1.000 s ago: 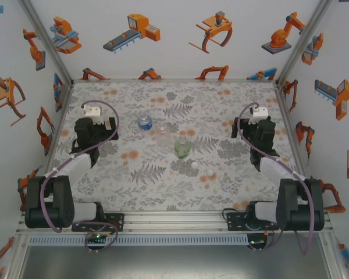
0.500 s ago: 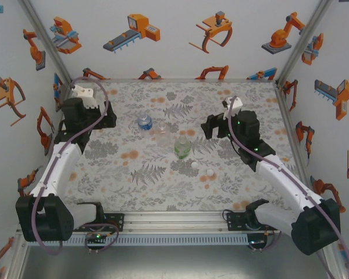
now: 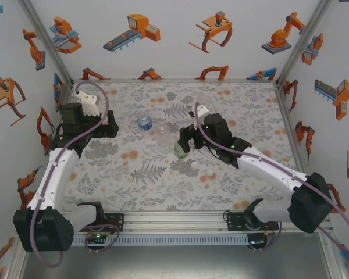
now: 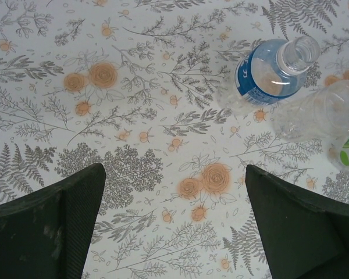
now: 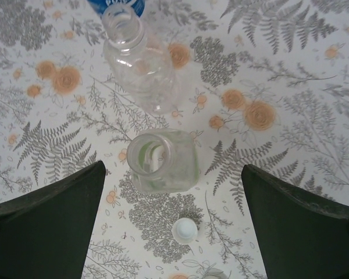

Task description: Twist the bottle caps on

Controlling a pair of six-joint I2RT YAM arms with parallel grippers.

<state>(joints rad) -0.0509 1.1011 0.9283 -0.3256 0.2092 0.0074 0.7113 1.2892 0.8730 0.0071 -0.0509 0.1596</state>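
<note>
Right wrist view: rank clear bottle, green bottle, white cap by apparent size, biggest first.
1. Clear bottle, seen more from the side.
2. Green bottle, seen almost straight down, so its true size against the clear one is unsure.
3. White cap, clearly smallest.

The floral table (image 3: 134,174) bears a blue-labelled bottle (image 3: 144,122), a clear bottle (image 3: 161,135) and a green-tinted bottle (image 5: 163,160), upright, uncapped. Two white caps (image 3: 194,165) lie nearby

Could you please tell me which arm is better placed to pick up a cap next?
Right. The right arm's fingers hang open above the green-tinted bottle, with a white cap lying close by. The left arm's fingers, also open, sit off beside the blue-label bottle.
</note>
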